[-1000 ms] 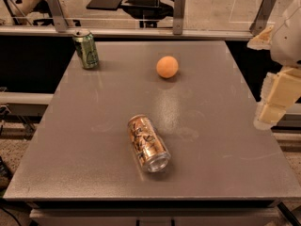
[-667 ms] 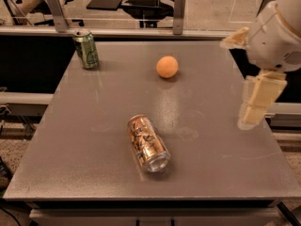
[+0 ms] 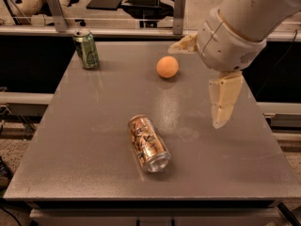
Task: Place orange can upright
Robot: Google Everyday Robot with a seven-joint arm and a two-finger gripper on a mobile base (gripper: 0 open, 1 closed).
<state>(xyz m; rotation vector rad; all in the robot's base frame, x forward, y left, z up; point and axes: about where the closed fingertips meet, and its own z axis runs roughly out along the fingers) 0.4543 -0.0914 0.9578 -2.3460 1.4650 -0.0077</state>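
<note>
Orange can: on its side, near centre.
Gripper: hovering at right, fingers spread, empty.
Arm: slants in from far right.

Warm, rather dim light falls from overhead onto the grey table, leaving a pale sheen down its middle just below the orange ball (the floor beyond the far rail looks brighter). The orange can glints on its silver rim and casts a short soft shadow close under it. The gripper, fingers spread apart, hangs over the table's right side, evenly lit.
</note>
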